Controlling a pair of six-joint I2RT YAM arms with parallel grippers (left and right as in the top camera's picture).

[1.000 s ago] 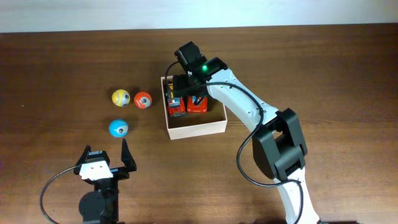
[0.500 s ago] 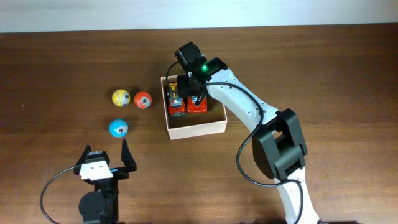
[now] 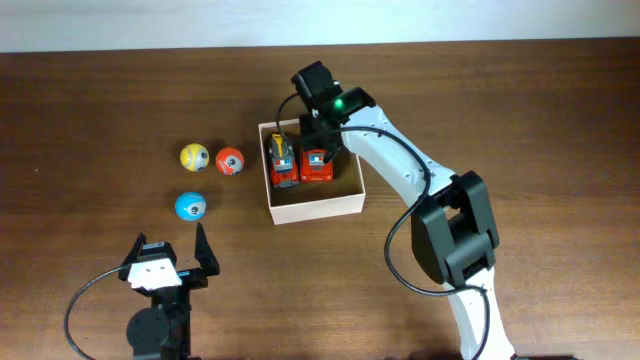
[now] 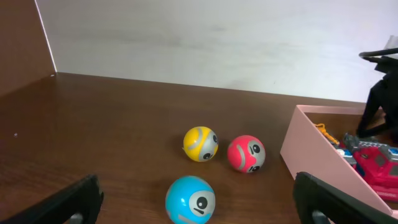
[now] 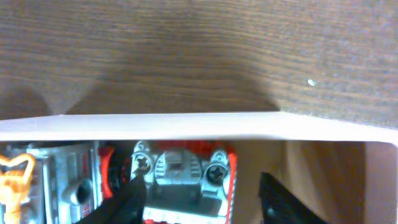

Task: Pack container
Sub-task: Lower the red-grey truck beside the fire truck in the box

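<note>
The container (image 3: 315, 207) sits directly beneath the right gripper (image 5: 200, 193), whose fingers reach down just inside the box's far wall. For the left gripper (image 3: 170, 245) the box lies well ahead and off to its right. That left gripper rests spread wide with nothing between its fingers. The blue ball (image 4: 190, 200) is nearest in front of it, and the yellow ball (image 4: 200, 144) and red ball (image 4: 246, 154) lie side by side beyond that.

Two toy vehicles already lie in the box. The red toy car (image 5: 183, 180) is between the right fingers, and an orange and grey one (image 3: 283, 163) sits just to that gripper's left. The right jaws stand partly apart, wider than the red car. There is a clear gap on one side, but on the other the view is too tight to tell whether the finger touches the car. Nothing looks pinched.

The box is probably light, thin-walled cardboard. It should be stiff enough to keep its shape, but a wall may bow under a hard squeeze, and the box will likely skate on the smooth wooden table (image 3: 520, 110) if nudged. The safest hold is probably a pinch over the rim of one wall close to a corner, where the card is stiffest. The side away from the cars has bare floor inside, which leaves room for a finger.
</note>
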